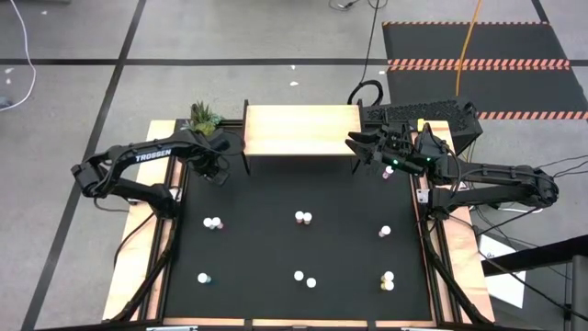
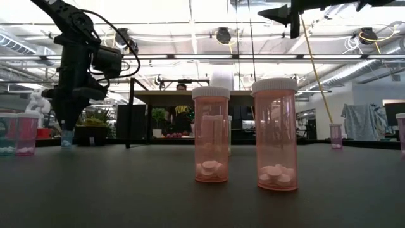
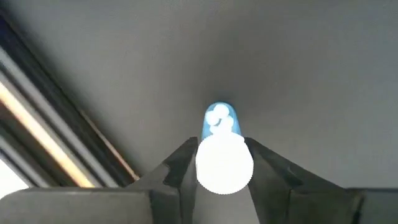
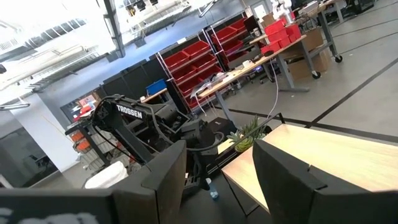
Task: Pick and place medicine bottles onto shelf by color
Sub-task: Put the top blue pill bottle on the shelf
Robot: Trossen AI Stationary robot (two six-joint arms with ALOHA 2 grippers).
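A blue medicine bottle (image 3: 219,119) with a white cap stands on the black mat by the shelf's left legs. My left gripper (image 3: 224,155) points straight down over it and is shut on it; it also shows in the high view (image 1: 219,173). The light wooden shelf (image 1: 301,129) stands at the far middle. My right gripper (image 4: 217,180) hangs level, high up by the shelf's right end (image 1: 354,145), open, with nothing between its fingers. Other bottles stand about the mat, among them a pair of pink ones (image 2: 211,134) near the low camera. My left gripper pinches the blue bottle's white cap (image 3: 224,165) between its two fingers, one on each side. The fingers come from above, pointing down. The bottle is upright, and its bottom (image 2: 66,143) appears to rest on the mat.
A small potted plant (image 1: 206,118) stands left of the shelf. Bottles stand on the mat, single or in pairs: (image 1: 213,222), (image 1: 303,218), (image 1: 385,232), (image 1: 203,278), (image 1: 305,279), (image 1: 388,280). One bottle (image 1: 386,172) stands under the right arm. A keyboard (image 1: 418,115) lies at the far right.
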